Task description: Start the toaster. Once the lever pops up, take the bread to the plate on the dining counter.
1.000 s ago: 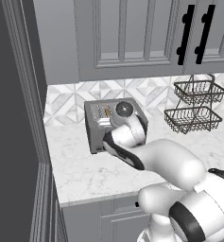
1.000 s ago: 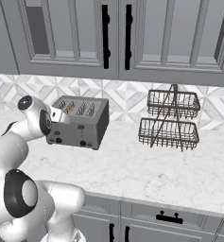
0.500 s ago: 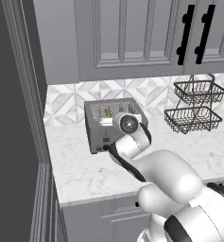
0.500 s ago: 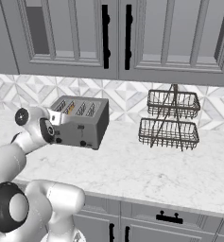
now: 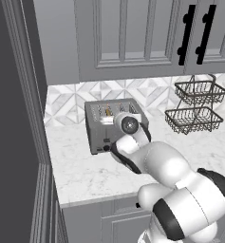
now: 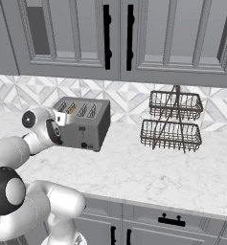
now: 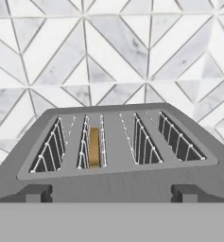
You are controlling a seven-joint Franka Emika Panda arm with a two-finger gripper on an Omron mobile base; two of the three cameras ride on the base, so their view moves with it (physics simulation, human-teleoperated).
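The grey four-slot toaster (image 5: 97,130) (image 6: 88,129) (image 7: 113,163) stands on the wall counter against the patterned backsplash. The bread (image 7: 94,146) (image 6: 72,109), a golden-tan slice, sits deep in the second slot from the left in the hand view. Two grey levers (image 7: 35,193) (image 7: 188,192) show at the toaster's near top edge. My gripper (image 6: 63,119) hovers at the toaster's front, level with its top, looking across the slots. It is open and holds nothing. My wrist (image 5: 128,124) covers part of the toaster's front. The plate and the dining counter are out of view.
A two-tier black wire basket rack (image 5: 194,107) (image 6: 172,122) stands to the right of the toaster. Grey wall cabinets (image 6: 129,38) hang above. A tall dark panel (image 5: 19,118) bounds the counter on the left. White marble counter (image 6: 148,172) lies free in front.
My hand has dropped a little and drawn in at the toaster's front. The jaws have stayed wide, and the toaster and bread have not moved.
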